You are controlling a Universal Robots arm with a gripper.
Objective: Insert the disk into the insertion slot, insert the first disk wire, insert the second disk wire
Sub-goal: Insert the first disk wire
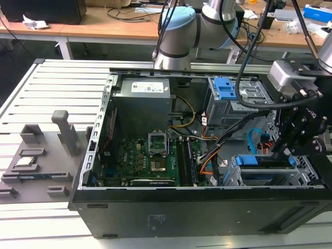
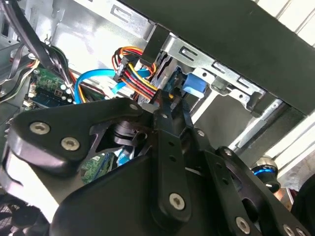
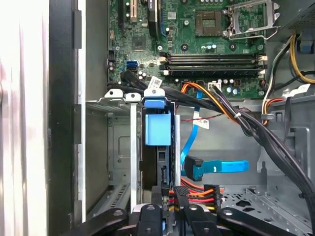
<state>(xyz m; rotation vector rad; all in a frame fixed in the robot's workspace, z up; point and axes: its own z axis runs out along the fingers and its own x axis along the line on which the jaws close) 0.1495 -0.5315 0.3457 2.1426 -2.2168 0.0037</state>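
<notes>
The computer case (image 1: 171,212) lies on its side on the slatted surface (image 1: 62,78), its open face up, which leaves the insertion slot (image 3: 118,147) reachable from above. That grey cage is the landmark here.

The disk (image 3: 157,129) sits inside the slot, seen edge-on between the cage walls in the first wrist view. Its long axis runs along the slot's depth. The blue carrier tab is at the end nearer the motherboard (image 3: 197,44), and the opposite end faces the tool (image 3: 170,196). The walls hold it square, so I judge the insertion step done and the rear end presented for cabling.

At that rear mouth of the slot, the tool is drawn narrow around the black plug of the coloured disk wire (image 3: 197,189). It grips the plug body rather than the red, orange and yellow strands. That would let a push travel straight along the disk's long axis. The plug appears to meet the disk's end, but the fingers cover the joint, so I cannot tell whether it is seated.

The blue disk wire (image 3: 224,167) lies loose just beside the slot, its connector free and clear of the tool.
</notes>
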